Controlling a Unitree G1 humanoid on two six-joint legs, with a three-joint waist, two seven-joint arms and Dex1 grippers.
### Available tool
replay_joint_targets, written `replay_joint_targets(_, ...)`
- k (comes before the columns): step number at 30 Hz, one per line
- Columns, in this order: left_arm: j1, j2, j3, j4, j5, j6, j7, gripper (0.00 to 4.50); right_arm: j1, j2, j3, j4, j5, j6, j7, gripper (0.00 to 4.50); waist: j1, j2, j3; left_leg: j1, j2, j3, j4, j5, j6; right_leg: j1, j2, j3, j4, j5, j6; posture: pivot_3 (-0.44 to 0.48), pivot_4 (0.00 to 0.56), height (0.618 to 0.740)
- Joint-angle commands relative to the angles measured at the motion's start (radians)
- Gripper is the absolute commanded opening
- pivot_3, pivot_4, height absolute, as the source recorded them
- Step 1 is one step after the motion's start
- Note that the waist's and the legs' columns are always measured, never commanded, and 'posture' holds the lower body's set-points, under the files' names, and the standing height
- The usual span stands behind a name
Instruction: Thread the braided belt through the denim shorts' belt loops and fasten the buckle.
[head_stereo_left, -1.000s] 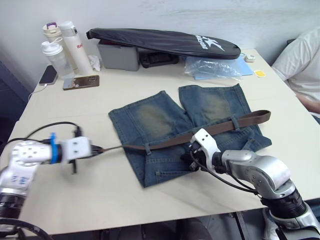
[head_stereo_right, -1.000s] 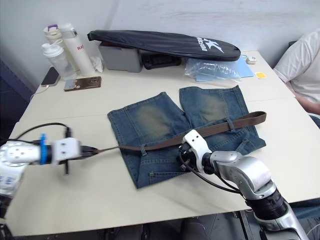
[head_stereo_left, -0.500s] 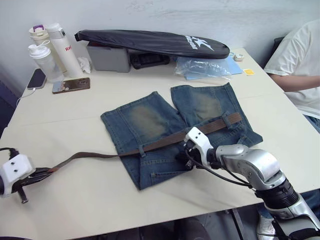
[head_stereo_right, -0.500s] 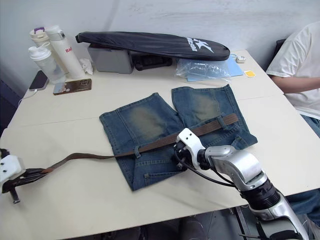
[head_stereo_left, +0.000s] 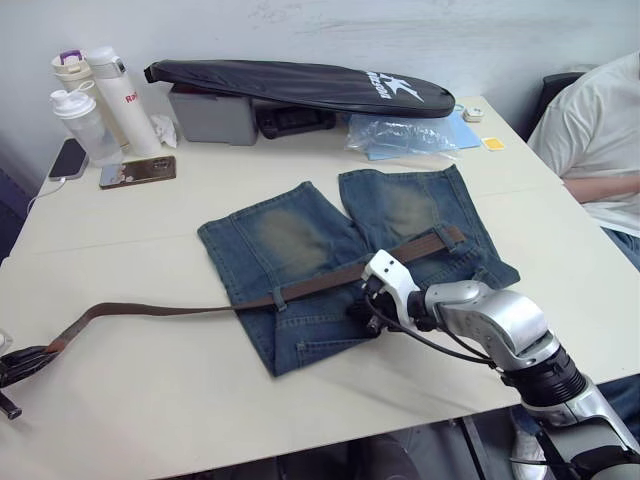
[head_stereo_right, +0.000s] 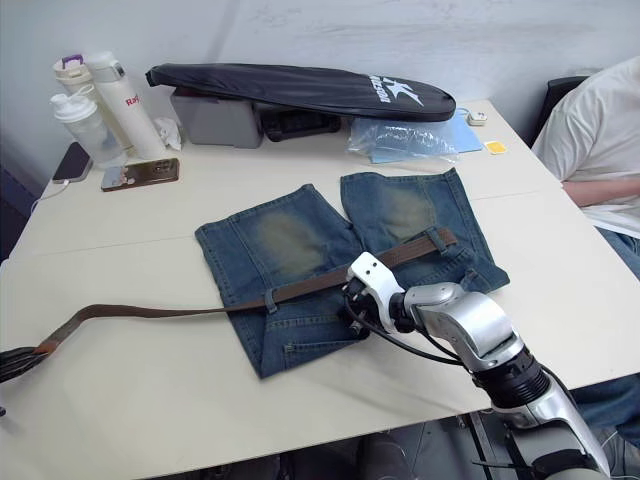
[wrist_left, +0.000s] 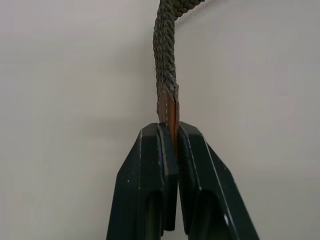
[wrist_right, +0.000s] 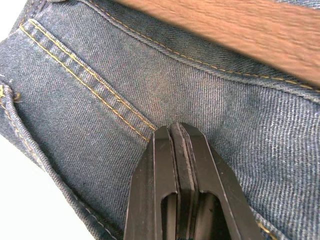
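**Belt tip clamped on the left, right fingers closed on the denim**

Left gripper (wrist_left: 170, 131) has its two fingers pinched tight on the tapered tip of the belt (head_stereo_left: 180, 309); from my head camera it sits at the near left edge of the table (head_stereo_left: 150, 210), well apart from the shorts (head_stereo_left: 330, 250). Right gripper (wrist_right: 176, 131) has its fingers closed on a thin pinch of the denim just below the waistband (belt passes right beside them in the wrist view).

Belt runs from that left pinch across bare tabletop, arches up a little near the tip, then goes onto the shorts and along the waistband. I can see it pass under one loop (head_stereo_left: 279, 296) near the left side of the shorts, and under another loop (head_stereo_right: 435, 240) near the far right end. Buckle too small for me to make out.

Shorts lie flat mid-table, legs pointing away from me.

Behind them: a clear plastic bag (head_stereo_left: 400, 133), a black racket case (head_stereo_left: 300, 84), bottles (head_stereo_left: 95, 105) and a phone (head_stereo_left: 137, 171). A person's sleeve (head_stereo_left: 590, 130) at the right edge.
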Motion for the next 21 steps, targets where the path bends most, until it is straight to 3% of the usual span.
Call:
replay_joint_targets(1, -0.027, 0.008, 0.020, 0.024, -0.013, 0.015, 0.031, 0.03, 0.026, 0.003, -0.007, 0.008, -0.036, 0.031, -0.029, 0.00, 0.002, -0.001, -0.001, 0.000, 0.000, 0.000, 0.000, 0.000, 0.000, 0.000, 0.000, 0.000, 0.000, 0.000, 0.000, 0.000, 0.150, 0.740)
replay_joint_targets(13, -0.310, -0.088, -0.119, -0.133, -0.040, 0.156, 0.081, 0.03, 0.047, 0.014, -0.047, -0.033, -0.044, 0.062, -0.041, 0.00, 0.006, -0.003, -0.003, -0.001, 0.000, 0.005, 0.000, 0.000, 0.000, 0.003, -0.001, -0.002, 0.002, 0.001, 0.001, 0.000, 0.150, 0.740)
replay_joint_targets(14, -0.324, -0.094, -0.127, -0.142, -0.040, 0.166, 0.082, 0.43, 0.048, 0.013, -0.050, -0.038, -0.042, 0.065, -0.042, 0.00, 0.006, -0.003, -0.003, 0.000, 0.000, 0.006, 0.001, 0.000, 0.000, 0.003, -0.001, -0.002, 0.003, 0.002, 0.002, 0.000, 0.150, 0.740)
replay_joint_targets(15, -0.340, -0.101, -0.137, -0.153, -0.042, 0.178, 0.079, 0.43, 0.050, 0.012, -0.054, -0.046, -0.040, 0.068, -0.042, 0.00, 0.004, -0.003, -0.003, 0.000, 0.000, 0.006, 0.001, 0.000, 0.000, 0.003, -0.001, -0.002, 0.003, 0.002, 0.002, 0.000, 0.150, 0.740)
replay_joint_targets(21, -0.413, -0.105, -0.181, -0.221, -0.052, 0.231, 0.044, 3.15, 0.052, -0.006, -0.118, -0.129, 0.003, 0.081, -0.013, 0.00, 0.015, -0.001, -0.001, -0.001, 0.000, 0.011, 0.005, 0.000, 0.000, 0.002, -0.001, -0.012, 0.004, 0.004, 0.006, 0.000, 0.150, 0.740)
